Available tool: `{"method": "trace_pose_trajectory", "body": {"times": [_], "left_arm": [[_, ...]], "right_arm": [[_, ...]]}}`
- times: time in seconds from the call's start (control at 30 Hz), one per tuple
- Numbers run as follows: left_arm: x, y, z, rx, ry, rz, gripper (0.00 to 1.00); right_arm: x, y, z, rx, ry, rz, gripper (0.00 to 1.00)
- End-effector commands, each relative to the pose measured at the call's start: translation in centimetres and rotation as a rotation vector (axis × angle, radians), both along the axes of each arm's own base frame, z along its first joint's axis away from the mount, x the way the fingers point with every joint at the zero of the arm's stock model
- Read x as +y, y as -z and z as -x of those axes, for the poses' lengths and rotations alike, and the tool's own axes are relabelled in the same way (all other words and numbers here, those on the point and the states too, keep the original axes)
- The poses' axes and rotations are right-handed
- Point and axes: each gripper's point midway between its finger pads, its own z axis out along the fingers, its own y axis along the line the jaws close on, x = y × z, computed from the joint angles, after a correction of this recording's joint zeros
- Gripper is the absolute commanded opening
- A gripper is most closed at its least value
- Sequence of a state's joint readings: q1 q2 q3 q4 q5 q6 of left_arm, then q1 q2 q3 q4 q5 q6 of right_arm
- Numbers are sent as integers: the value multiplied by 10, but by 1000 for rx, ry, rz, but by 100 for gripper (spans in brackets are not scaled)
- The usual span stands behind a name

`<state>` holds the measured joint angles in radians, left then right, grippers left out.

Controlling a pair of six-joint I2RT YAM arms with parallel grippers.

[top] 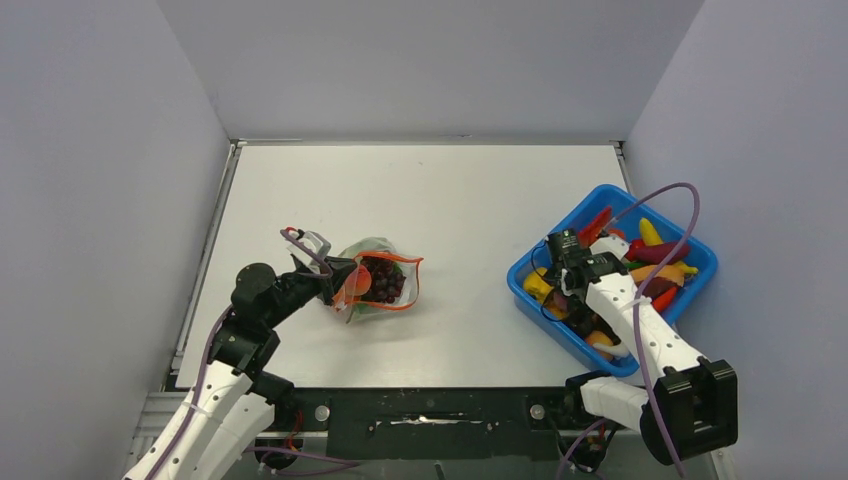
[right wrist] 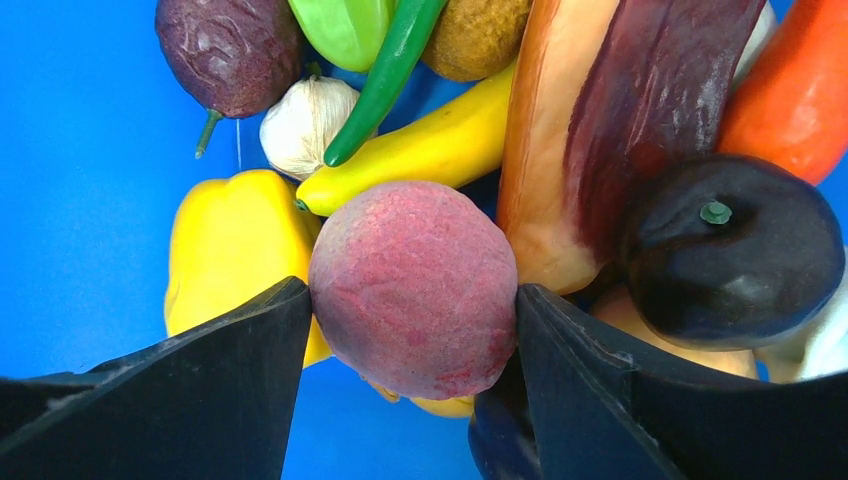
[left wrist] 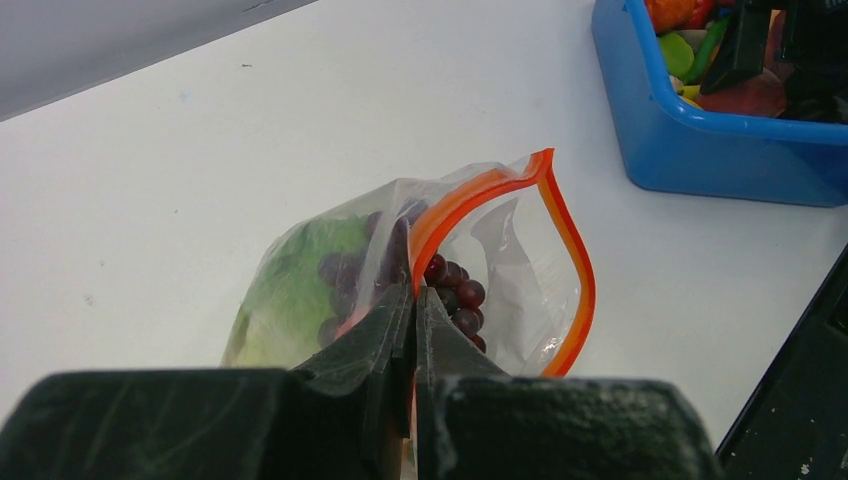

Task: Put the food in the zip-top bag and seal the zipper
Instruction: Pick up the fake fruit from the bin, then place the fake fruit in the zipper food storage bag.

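Left claw (left wrist: 413, 292) is pinching the bag (left wrist: 500, 265) by one lip of its mouth. Its jaws are pressed together on the zipper (left wrist: 572, 280), propping the mouth open. The bag is sitting on the table (top: 450, 200) well left of the bin (left wrist: 700, 150), with the mouth on the bin-ward side. Grapes (left wrist: 455, 295) and lettuce (left wrist: 290, 290) are lying inside it.

Right claw (right wrist: 412, 295) is down in the left half of the bin, gripping a peach (right wrist: 415, 260). Its fingers (right wrist: 250, 350) are touching the peach on both sides (looks like real contact, not just bracketing). More food is crowding it in the bin: a yellow pepper (right wrist: 225, 240) and a banana (right wrist: 430, 150) just beside it.

Risks as I'm reading it:
- The peach is round and the fingers are flat, holding it at its widest, so it's likely squirting out on the lift if the squeeze is light.
- The neighbours are packed tight, so one could be dragged up and dropped over the bin wall.
- The mouth is looking wide enough for the peach. Only one lip is being held and the other is flopping free, so the peach could land on the zipper and fold the mouth shut, or tug the bag out of the left pinch.
- The grapes are sitting right at the mouth, so any tilt toward the bin and they're spilling out.
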<state>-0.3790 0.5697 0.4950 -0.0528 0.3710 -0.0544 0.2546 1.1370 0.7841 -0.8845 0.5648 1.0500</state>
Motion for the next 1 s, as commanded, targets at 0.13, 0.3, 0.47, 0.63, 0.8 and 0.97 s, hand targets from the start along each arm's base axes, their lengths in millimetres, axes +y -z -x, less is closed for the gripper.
{"method": "trace_pose_trajectory", "body": {"times": [0.13,0.3,0.47,0.63,0.8,0.97], "left_arm": [[-3,-18,-2,-66,12,23,0],[-6,-22,-1,-58,20,45,0],[-9,-33,-2,-56,26,85,0],[-16,-49,-1,-46,49,144,0],[-23,-64,-2,-33,78,193,0],[-29,-81,-6,-14,92,241,0]], "right_arm": [[-10,-35,-11,-135,34,29,59],[-9,-50,-13,-194,27,20,56],[-5,-70,-15,-257,-11,1,54],[-4,-94,-16,-332,-48,4,53],[11,-116,-24,-410,-188,-24,53],[27,-139,-31,-489,-306,-63,52]]}}
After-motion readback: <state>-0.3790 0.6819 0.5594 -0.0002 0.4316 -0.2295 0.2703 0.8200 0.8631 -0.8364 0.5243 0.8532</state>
